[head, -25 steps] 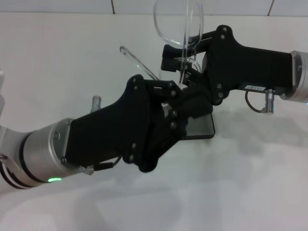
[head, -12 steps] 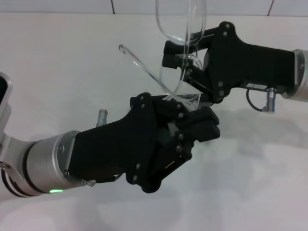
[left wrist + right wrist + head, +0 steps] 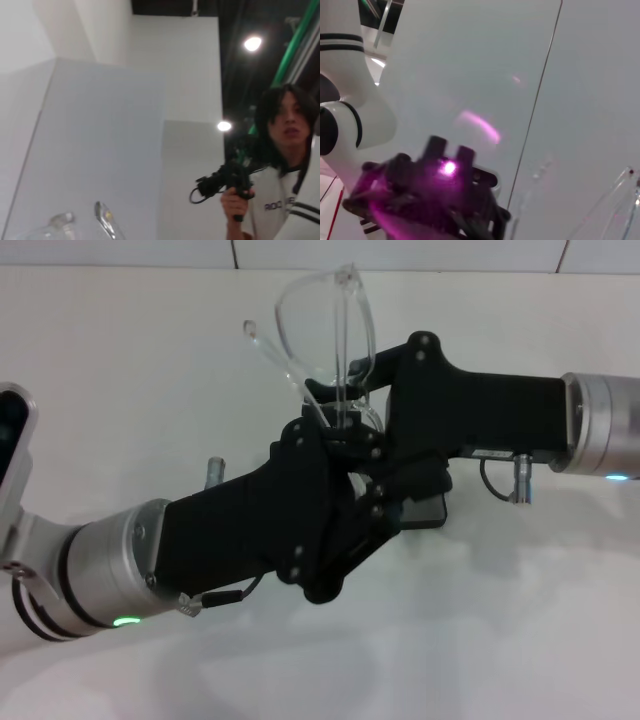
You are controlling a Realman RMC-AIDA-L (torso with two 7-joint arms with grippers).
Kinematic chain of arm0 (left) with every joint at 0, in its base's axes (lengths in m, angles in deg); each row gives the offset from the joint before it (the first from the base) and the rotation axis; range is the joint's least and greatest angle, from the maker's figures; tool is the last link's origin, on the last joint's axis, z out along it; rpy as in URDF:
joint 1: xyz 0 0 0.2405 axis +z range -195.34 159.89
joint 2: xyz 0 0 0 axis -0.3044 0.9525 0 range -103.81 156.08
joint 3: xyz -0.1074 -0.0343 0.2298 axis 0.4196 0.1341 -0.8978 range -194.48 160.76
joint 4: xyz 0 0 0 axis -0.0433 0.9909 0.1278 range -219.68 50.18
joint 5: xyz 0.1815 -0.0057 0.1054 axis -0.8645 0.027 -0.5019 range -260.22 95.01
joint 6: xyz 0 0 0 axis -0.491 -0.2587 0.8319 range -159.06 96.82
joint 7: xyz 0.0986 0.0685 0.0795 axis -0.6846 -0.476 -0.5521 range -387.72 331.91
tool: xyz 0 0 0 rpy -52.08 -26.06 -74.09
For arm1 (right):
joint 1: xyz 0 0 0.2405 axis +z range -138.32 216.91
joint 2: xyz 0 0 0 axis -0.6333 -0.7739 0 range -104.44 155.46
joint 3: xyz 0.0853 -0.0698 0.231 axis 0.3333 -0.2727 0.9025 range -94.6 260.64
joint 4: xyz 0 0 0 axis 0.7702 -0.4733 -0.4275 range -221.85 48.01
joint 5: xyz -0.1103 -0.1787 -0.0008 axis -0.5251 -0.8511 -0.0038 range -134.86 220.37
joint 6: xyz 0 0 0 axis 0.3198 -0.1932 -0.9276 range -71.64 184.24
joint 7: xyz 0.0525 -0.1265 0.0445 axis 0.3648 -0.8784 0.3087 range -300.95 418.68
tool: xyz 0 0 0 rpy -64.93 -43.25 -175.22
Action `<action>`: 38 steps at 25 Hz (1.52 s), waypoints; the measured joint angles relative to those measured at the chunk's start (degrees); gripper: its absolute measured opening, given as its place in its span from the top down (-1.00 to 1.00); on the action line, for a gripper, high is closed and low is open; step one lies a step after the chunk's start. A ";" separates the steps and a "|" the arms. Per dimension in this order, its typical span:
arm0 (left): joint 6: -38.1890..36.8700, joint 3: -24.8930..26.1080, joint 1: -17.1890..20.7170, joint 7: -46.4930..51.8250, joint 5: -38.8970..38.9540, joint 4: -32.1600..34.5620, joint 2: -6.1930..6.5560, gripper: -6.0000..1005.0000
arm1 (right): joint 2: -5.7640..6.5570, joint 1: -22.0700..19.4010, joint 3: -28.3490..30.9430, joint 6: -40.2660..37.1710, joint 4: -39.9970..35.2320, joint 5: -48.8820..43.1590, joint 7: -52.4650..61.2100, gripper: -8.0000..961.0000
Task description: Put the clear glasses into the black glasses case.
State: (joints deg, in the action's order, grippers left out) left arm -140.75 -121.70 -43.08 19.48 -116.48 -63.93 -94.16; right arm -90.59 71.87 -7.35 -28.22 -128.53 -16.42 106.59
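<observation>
While both grippers meet above the table in the head view, the clear glasses (image 3: 325,330) stand upright over them, lens topmost, and the black glasses case (image 3: 425,510) lies directly underneath, mostly hidden. The right gripper (image 3: 350,400) appears clamped on the frame; the left gripper (image 3: 345,445) touches it, grip undeterminable.

Left wrist view: clear arm tips (image 3: 102,217) only.

Right wrist view: left gripper (image 3: 427,200); glasses edge (image 3: 625,200).

The clear glasses (image 3: 322,328) stand above both tools, left tool (image 3: 345,455) before right tool (image 3: 350,405), over the black glasses case (image 3: 425,511).
</observation>
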 joint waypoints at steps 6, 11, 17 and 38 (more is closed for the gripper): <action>0.97 -0.02 -0.11 0.07 0.42 -0.43 0.07 0.82 | 0.00 0.12 -1.31 1.06 -0.61 -0.47 0.00 0.79; 1.92 -0.02 -0.13 0.07 0.41 -0.44 0.14 0.82 | 0.03 0.16 -2.25 2.11 -1.49 -1.13 0.04 0.79; 2.14 -0.01 -0.13 0.08 0.41 -0.49 0.15 0.82 | 0.04 0.15 -3.40 3.18 -2.16 -1.30 0.18 0.79; -4.28 7.37 3.63 3.35 -0.08 -1.15 6.32 0.82 | 0.85 -8.76 3.47 6.72 -41.62 -42.39 41.95 0.79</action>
State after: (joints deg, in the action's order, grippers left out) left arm -145.03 -114.32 -39.45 22.84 -116.56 -65.08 -87.84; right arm -89.74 63.11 -3.88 -21.50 -170.15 -58.81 148.54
